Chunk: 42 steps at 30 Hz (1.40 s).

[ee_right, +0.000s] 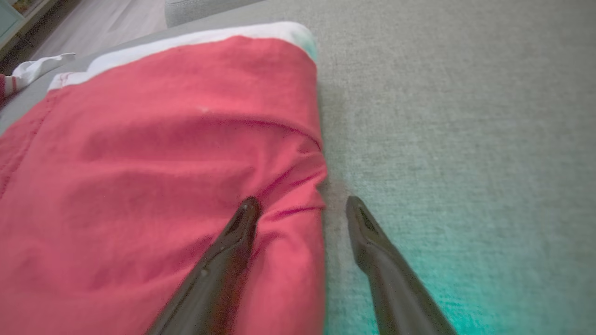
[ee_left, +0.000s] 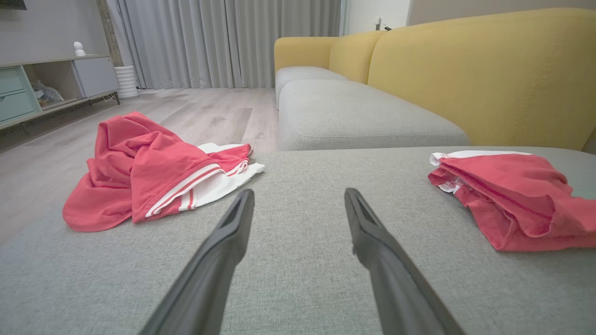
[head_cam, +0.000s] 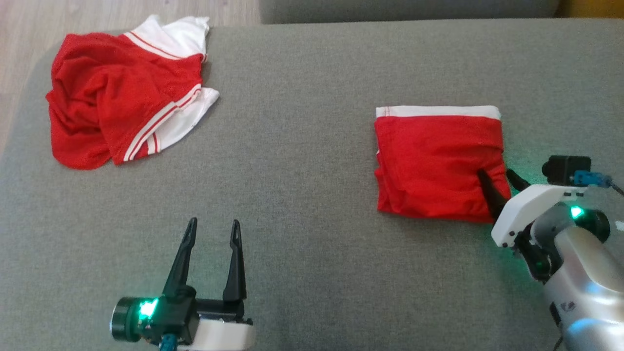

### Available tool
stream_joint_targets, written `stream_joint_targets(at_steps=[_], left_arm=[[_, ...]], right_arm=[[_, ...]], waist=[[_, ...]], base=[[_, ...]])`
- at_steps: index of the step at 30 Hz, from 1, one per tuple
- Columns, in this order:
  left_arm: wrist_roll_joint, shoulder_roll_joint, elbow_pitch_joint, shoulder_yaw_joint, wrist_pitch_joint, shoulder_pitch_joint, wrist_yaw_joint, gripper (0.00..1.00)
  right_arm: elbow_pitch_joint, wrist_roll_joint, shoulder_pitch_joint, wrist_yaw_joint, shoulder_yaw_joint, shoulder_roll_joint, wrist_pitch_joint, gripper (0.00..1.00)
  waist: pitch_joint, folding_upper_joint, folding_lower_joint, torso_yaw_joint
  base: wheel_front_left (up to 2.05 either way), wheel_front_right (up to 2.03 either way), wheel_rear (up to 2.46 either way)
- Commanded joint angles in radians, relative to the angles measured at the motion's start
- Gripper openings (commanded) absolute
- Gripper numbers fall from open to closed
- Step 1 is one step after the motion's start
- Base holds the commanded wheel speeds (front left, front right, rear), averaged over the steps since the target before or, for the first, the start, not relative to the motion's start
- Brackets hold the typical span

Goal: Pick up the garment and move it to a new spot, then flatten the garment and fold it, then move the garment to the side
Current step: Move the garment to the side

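No words, numbers, brand names or signs can be read in any of the views. Behind the right end effector (head_cam: 495, 172), the silver forearm (head_cam: 585, 273) bears a small dark mark (head_cam: 568, 307), too small to make out.

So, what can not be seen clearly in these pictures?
Head view: the right gripper covers the near right corner of the folded red garment.
Right wrist view: the left and bottom edges cut that garment off; finger contact is unclear.
Left wrist view: the right edge cuts it off.
Head view: folds hide the shape of the crumpled red and white garment.
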Motion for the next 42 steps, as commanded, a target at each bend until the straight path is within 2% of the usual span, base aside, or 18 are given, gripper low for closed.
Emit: stream_joint_targets(at_steps=[1, 5, 9, 19, 23, 26, 27, 28, 32, 36, 37, 42], left_arm=[[-0.005, -0.005, -0.031, 0.024, -0.005, -0.044, 0.010, 1.00], [-0.004, -0.005, -0.034, 0.030, -0.005, -0.054, 0.015, 1.00], [0.008, -0.005, -0.046, 0.036, -0.005, -0.077, 0.004, 1.00], [0.052, -0.001, -0.072, 0.046, -0.005, -0.223, -0.077, 1.00], [0.058, -0.001, -0.078, 0.057, -0.005, -0.265, -0.098, 1.00], [0.060, -0.002, -0.075, 0.057, -0.005, -0.286, -0.109, 1.00], [0.060, -0.002, -0.072, 0.056, -0.005, -0.292, -0.111, 1.00], [0.059, -0.002, -0.068, 0.054, -0.005, -0.297, -0.113, 1.00], [0.050, -0.004, -0.051, 0.049, -0.005, -0.304, -0.117, 1.00], [0.040, -0.004, -0.029, 0.054, -0.005, -0.277, -0.104, 1.00], [0.040, -0.004, -0.029, 0.054, -0.005, -0.277, -0.104, 1.00], [0.018, -0.005, 0.020, 0.058, -0.005, -0.205, -0.079, 1.00]], right_arm=[[-0.021, 0.009, -0.004, 0.008, 0.030, -0.012, -0.007, 0.00], [-0.008, 0.022, -0.040, 0.008, 0.040, -0.077, -0.059, 0.00], [0.000, -0.001, -0.106, 0.008, 0.047, -0.171, -0.049, 0.00], [0.031, -0.082, -0.252, 0.008, -0.055, -0.489, -0.033, 0.00], [0.049, -0.111, -0.273, 0.008, -0.125, -0.564, -0.028, 0.00], [0.046, -0.126, -0.276, 0.008, -0.169, -0.583, -0.022, 0.00], [0.045, -0.147, -0.278, 0.008, -0.183, -0.593, -0.025, 0.25], [0.047, -0.168, -0.282, 0.008, -0.202, -0.598, -0.032, 1.00], [0.056, -0.279, -0.286, 0.008, -0.282, -0.570, -0.049, 1.00], [0.022, -0.351, -0.252, 0.008, -0.320, -0.452, -0.062, 1.00], [0.022, -0.351, -0.252, 0.008, -0.320, -0.452, -0.062, 1.00], [-0.054, -0.365, -0.139, 0.008, -0.290, -0.243, -0.127, 1.00]], waist=[[0.012, 0.0000, 0.0000, 0.004], [0.051, 0.0000, 0.0000, -0.022], [0.111, 0.0000, 0.0000, -0.069], [0.323, 0.0000, 0.0000, -0.127], [0.384, 0.0000, 0.0000, -0.133], [0.408, 0.0000, 0.0000, -0.130], [0.412, 0.0000, 0.0000, -0.128], [0.413, 0.0000, 0.0000, -0.125], [0.379, 0.0000, 0.0000, -0.106], [0.289, 0.0000, 0.0000, -0.089], [0.289, 0.0000, 0.0000, -0.089], [0.106, 0.0000, 0.0000, -0.067]], base=[[0.00, 0.00, 0.00], [0.00, 0.00, 0.00], [0.00, 0.00, 0.00], [0.00, 0.00, 0.00], [0.00, 0.00, 0.00], [0.00, 0.00, 0.00], [0.00, 0.00, 0.00], [0.00, 0.00, 0.00], [0.00, 0.00, 0.00], [0.00, 0.00, 0.00], [0.00, 0.00, 0.00], [0.00, 0.00, 0.00]])
